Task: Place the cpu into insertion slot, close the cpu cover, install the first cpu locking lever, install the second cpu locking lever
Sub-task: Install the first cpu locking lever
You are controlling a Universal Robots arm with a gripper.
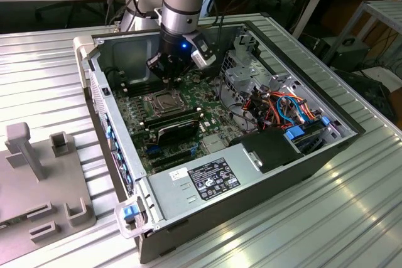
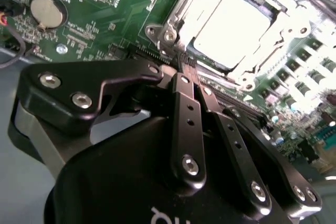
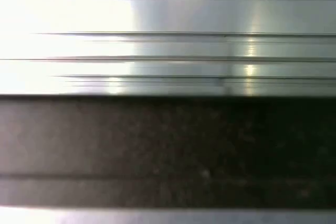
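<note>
Pincer is sitting with fingers drawn narrow, tips together. Can't tell if anything is pinched between them. In the second wrist view the tips are hanging just beside one edge of the socket, close above the board.

That view is also showing the chip seated in the socket, washed out bright, with the cover lying flat around it and the chip top showing through the window. Levers are too glared to tell. A coin battery is sitting well apart on the board.

Exterior view is giving the wider picture: pincer is hanging over the open computer case, directly above the far edge of the socket. Memory sticks are lying just on the near side of the socket, and a power supply is at the near end of the case. The case is resting on a ribbed metal table, with a grey fixture at the exterior view's left.

First wrist view is showing ribbed metal and a dark blurred band.
</note>
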